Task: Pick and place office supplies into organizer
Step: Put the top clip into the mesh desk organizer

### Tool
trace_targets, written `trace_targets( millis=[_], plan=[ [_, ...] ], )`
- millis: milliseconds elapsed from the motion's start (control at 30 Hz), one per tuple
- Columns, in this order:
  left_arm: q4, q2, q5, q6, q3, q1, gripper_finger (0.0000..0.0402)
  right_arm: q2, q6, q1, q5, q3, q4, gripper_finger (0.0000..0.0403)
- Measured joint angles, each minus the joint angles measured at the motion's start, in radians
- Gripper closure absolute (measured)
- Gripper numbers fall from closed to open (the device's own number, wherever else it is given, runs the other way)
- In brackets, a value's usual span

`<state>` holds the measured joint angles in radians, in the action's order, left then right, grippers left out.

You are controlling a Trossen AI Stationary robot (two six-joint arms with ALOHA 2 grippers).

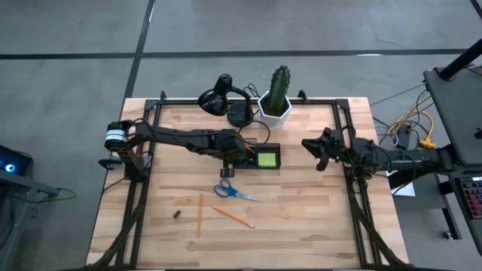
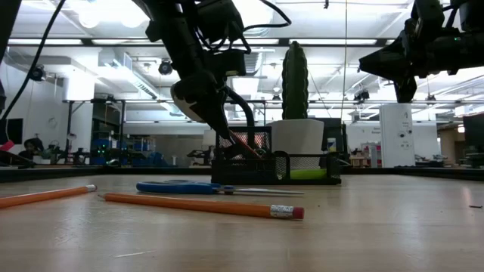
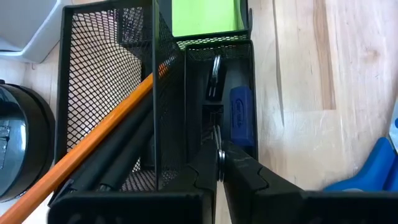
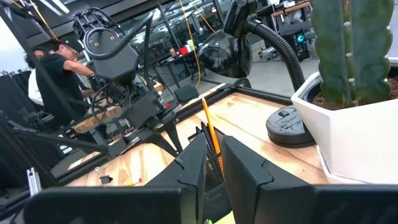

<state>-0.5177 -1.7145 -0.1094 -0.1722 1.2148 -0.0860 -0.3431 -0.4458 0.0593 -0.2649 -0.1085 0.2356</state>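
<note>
Left claw [image 1: 242, 154], fingers pressed shut on a small binder clip, hangs over the near left end of the black mesh organizer [image 1: 260, 157]. Near edge of the bench [image 1: 316, 226]: two orange pencils [image 1: 200, 213] and a small dark bit [image 1: 177, 214]; beyond them, blue-handled scissors [image 1: 233, 191]. Inside the organizer: a lime-green sticky-note pad [image 1: 266, 159] and a leaning pencil [image 3: 106, 140]. Right claw [image 1: 313, 149], jaws slightly parted and empty, hovers right of the organizer. Farthest: cactus [image 1: 279, 84] and lamp [image 1: 223, 96].
</note>
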Motion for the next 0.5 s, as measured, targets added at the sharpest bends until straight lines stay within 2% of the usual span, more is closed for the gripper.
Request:
trace_targets(
  millis=[500],
  plan=[
    [0.014,0.000,0.003,-0.036,-0.046,0.000,0.0401,-0.008,0.000,0.000,0.000,0.000,0.000,0.0360]
  ],
)
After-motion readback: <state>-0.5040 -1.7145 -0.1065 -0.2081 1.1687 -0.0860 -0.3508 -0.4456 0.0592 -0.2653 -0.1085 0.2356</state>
